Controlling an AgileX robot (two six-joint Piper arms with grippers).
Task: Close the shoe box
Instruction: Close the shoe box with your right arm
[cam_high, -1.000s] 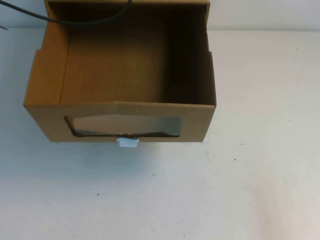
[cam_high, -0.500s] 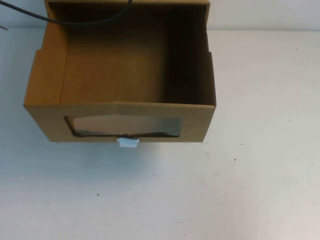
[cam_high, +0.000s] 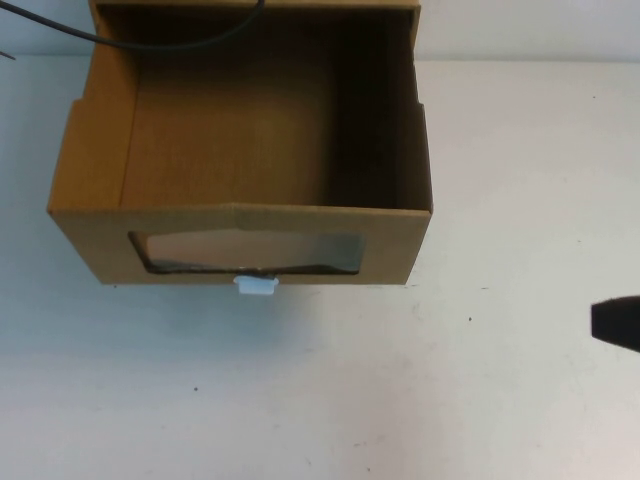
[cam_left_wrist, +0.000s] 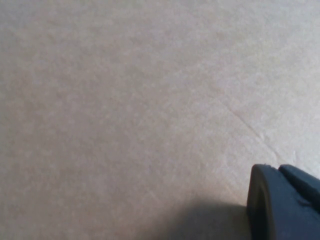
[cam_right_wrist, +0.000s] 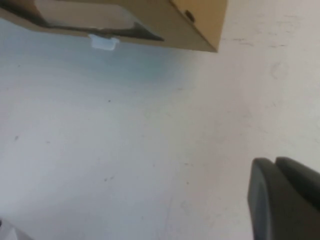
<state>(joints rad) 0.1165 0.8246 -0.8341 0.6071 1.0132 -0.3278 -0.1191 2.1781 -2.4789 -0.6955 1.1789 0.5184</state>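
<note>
The shoe box (cam_high: 395, 250) is brown cardboard and its drawer stands pulled out toward me, open on top and empty inside. Its front carries a wide clear window (cam_high: 245, 250) with a small white tab (cam_high: 255, 287) below it. My right gripper (cam_high: 615, 323) pokes in at the right edge of the high view, well right of the box front and apart from it, fingers together and holding nothing. The right wrist view shows the box (cam_right_wrist: 165, 22) and tab (cam_right_wrist: 103, 42) far beyond that gripper (cam_right_wrist: 275, 161). My left gripper (cam_left_wrist: 279, 168) hangs shut close to a plain brownish surface, away from the box.
A black cable (cam_high: 150, 42) crosses the box's far edge at the top left. The white table (cam_high: 320, 400) spreads in front of the box and to its right.
The right gripper's dark tip has come into the high view at the right edge. The box has not moved.
</note>
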